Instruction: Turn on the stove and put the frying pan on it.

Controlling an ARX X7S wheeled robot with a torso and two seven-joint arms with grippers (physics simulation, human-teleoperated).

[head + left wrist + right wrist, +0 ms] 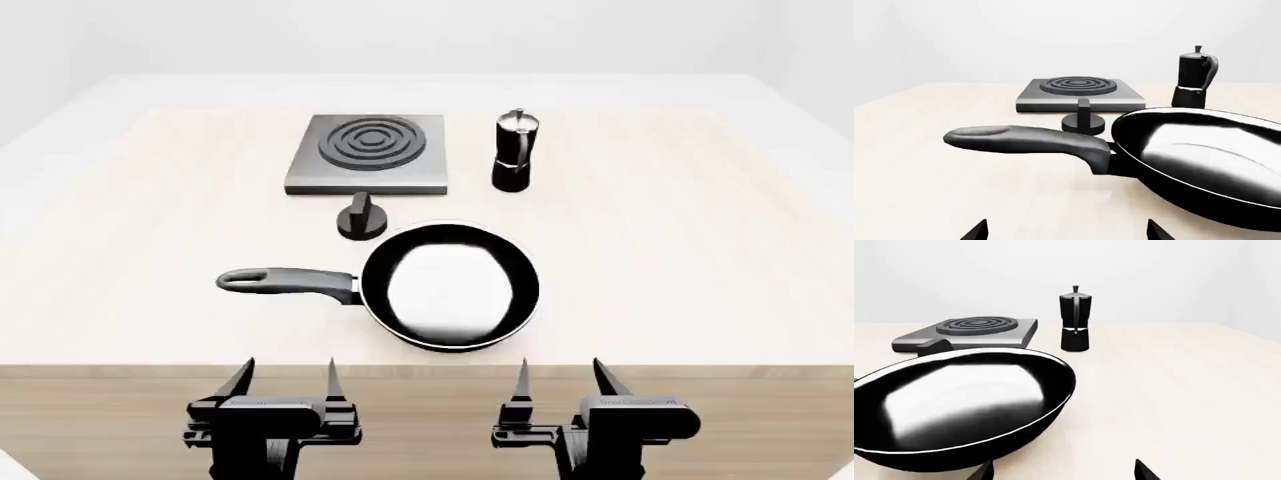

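Note:
The frying pan (451, 285) sits on the table near its front edge, its long black handle (287, 281) pointing left. The pan also shows in the left wrist view (1201, 160) and the right wrist view (961, 405). The grey stove (368, 152) lies behind it, also visible in the wrist views (1077, 92) (971, 332). Its small black knob (362, 217) stands between stove and pan (1083, 120). My left gripper (284, 378) and right gripper (561, 378) are both open and empty, in front of the table edge. Only the fingertips show in the wrist views (1066, 231) (1062, 471).
A black-and-silver moka pot (514, 150) stands right of the stove, also seen in both wrist views (1196, 77) (1075, 320). The light wooden table (694, 250) stretches wide on both sides; its front edge (427, 368) lies just ahead of the grippers.

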